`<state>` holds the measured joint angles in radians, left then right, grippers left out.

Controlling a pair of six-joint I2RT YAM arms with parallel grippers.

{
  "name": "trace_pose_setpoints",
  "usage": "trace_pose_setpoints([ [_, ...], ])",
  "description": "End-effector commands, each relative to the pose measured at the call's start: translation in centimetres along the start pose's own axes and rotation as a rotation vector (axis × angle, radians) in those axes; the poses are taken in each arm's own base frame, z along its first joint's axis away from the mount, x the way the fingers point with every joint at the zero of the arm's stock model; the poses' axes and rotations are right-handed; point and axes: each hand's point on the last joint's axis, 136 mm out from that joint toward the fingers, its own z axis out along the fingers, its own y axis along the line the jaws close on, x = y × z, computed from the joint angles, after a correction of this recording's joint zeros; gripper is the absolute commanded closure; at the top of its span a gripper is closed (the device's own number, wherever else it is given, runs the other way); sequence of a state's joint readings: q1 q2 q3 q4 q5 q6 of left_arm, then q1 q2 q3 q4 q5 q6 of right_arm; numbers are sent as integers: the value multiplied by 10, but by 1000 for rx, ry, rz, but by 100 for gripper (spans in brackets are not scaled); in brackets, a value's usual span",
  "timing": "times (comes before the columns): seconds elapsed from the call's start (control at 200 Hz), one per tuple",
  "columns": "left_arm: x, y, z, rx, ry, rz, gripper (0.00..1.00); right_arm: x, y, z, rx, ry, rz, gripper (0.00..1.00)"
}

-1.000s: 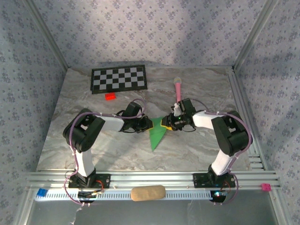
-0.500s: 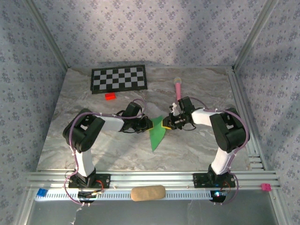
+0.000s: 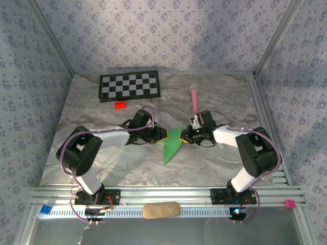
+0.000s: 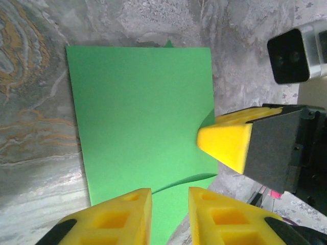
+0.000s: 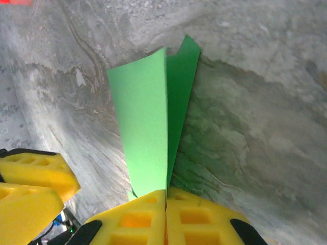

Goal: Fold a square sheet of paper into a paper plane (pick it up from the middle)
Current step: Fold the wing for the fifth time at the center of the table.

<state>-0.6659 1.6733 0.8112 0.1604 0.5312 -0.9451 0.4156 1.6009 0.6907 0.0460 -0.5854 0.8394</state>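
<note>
The green sheet of paper (image 3: 171, 145) lies folded on the marble table (image 3: 214, 158), its point toward the near edge. In the right wrist view the paper (image 5: 145, 122) stands up as two layers meeting in a crease. My right gripper (image 5: 166, 196) is shut on its near edge, at the paper's right side (image 3: 183, 137). My left gripper (image 3: 162, 136) sits at the paper's left side. Its fingers (image 4: 122, 214) stand slightly apart over the flat green sheet (image 4: 138, 112), gripper (image 4: 170, 204) open, pinching nothing. A right fingertip (image 4: 227, 143) touches the sheet's right edge.
A black-and-white checkerboard (image 3: 129, 86) and a small red block (image 3: 120, 105) lie at the back left. A pink microphone-shaped toy (image 3: 194, 97) lies behind the right gripper. A tan oblong (image 3: 161, 210) rests on the front rail. Metal frame posts bound the table.
The right gripper has closed on the paper's right edge. The left arm has risen, and its jaws have parted a little. The paper has hardly shifted.
</note>
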Motion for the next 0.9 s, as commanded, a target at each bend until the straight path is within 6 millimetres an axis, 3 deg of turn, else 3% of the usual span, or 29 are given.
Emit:
trace_pose_setpoints([
  [0.0,9,-1,2,1,18,-22,75,-4,0,-3,0,-106,123,92],
  [0.28,11,17,16,-40,22,-93,84,15,1,-2,5,-114,145,90],
  [0.605,23,48,22,-117,46,-113,88,19,11,-1,-30,-72,35,78],
  [0.894,29,56,25,-136,66,-102,91,20,15,0,-92,-8,-76,70],
])
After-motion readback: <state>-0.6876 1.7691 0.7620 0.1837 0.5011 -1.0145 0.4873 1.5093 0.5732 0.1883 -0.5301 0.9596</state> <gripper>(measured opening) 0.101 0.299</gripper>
